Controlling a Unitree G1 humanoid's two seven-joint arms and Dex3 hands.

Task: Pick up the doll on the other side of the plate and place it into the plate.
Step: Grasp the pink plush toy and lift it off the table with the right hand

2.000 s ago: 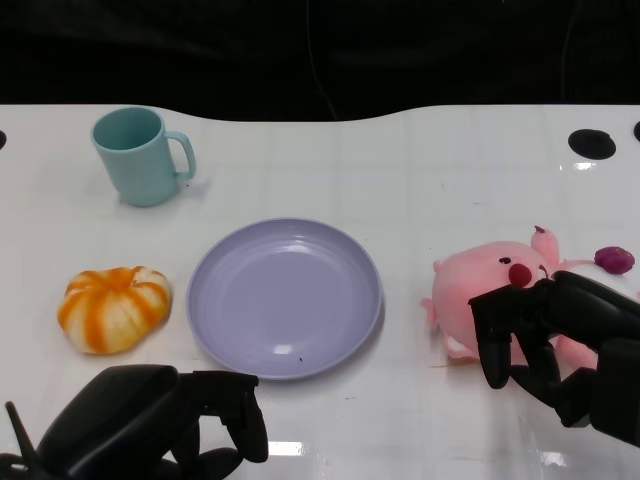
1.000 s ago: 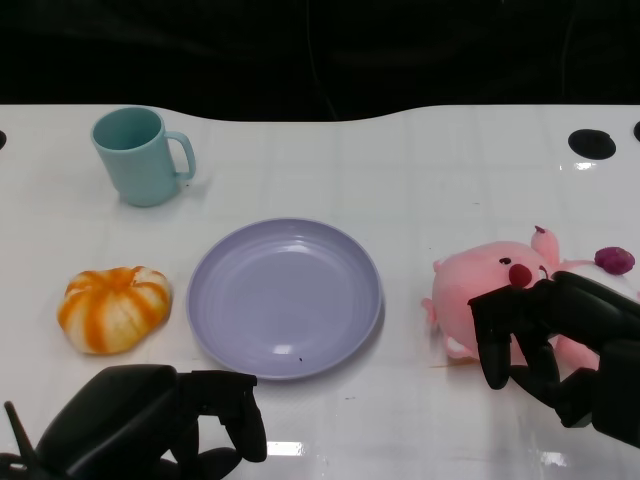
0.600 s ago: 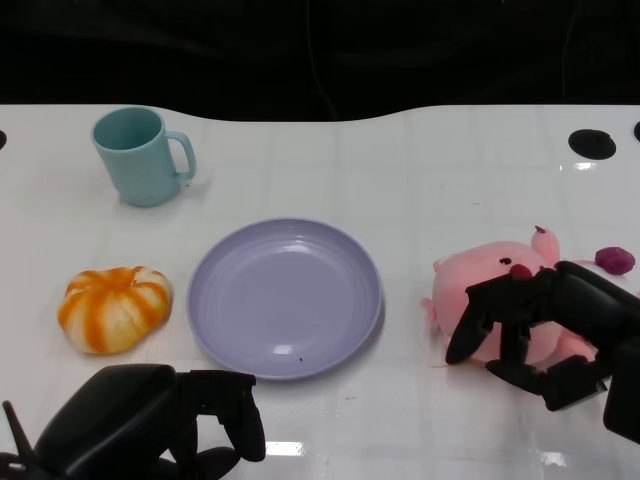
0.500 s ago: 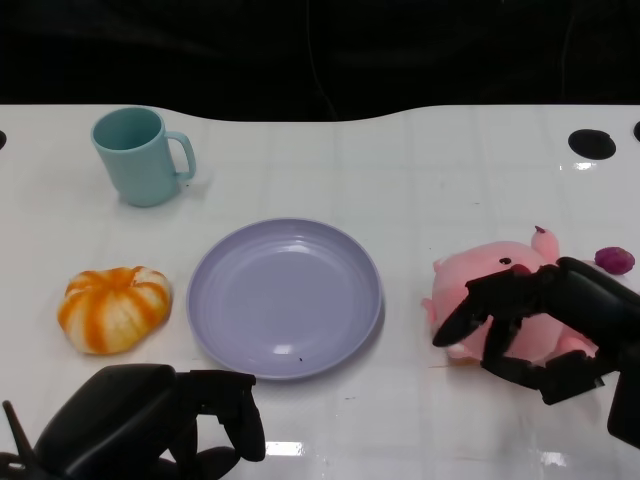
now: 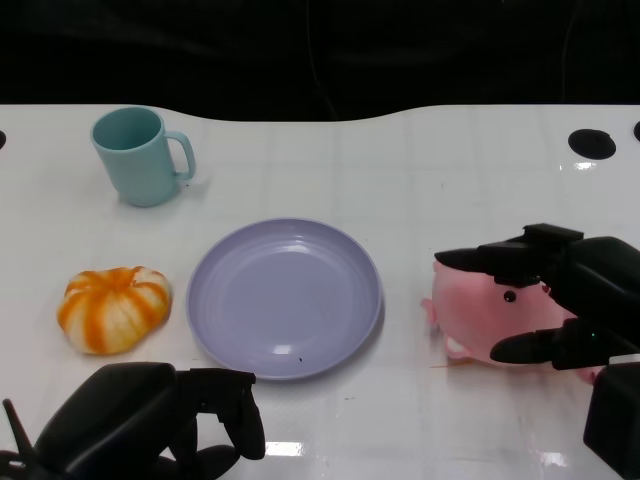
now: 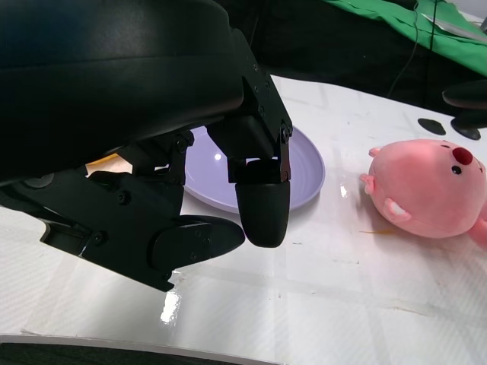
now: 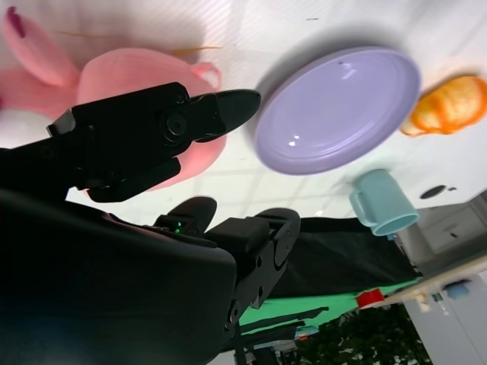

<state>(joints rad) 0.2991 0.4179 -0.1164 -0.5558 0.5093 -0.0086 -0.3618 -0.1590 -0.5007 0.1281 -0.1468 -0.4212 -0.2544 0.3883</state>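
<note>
A: What does the round pink plush doll (image 5: pixel 490 310) look like?

B: Soft and plump, with a dark red nose, a small dark eye, stubby little feet and long pink arms tipped in purple. The left wrist view (image 6: pixel 434 190) shows its face plainly.

A: Where does it lie?

B: On the glossy white table (image 5: pixel 420 180), just beside the shallow lilac plastic plate (image 5: pixel 285 297), on that plate's right in the head view. It is not in the plate.

A: And the black right hand (image 5: pixel 560 300)?

B: Over the doll with its fingers spread wide, one set above the head and another low against the front. I cannot tell whether any of them touch the plush; nothing is clamped.

A: The black left hand (image 5: pixel 150 425)?

B: Low at the near edge of the table, fingers curled in with nothing in them.

A: Anything else around?

B: A teal ceramic mug (image 5: pixel 140 155) stands well behind the plate, and an orange-and-white striped pumpkin toy (image 5: pixel 113 308) sits to the plate's left.
</note>
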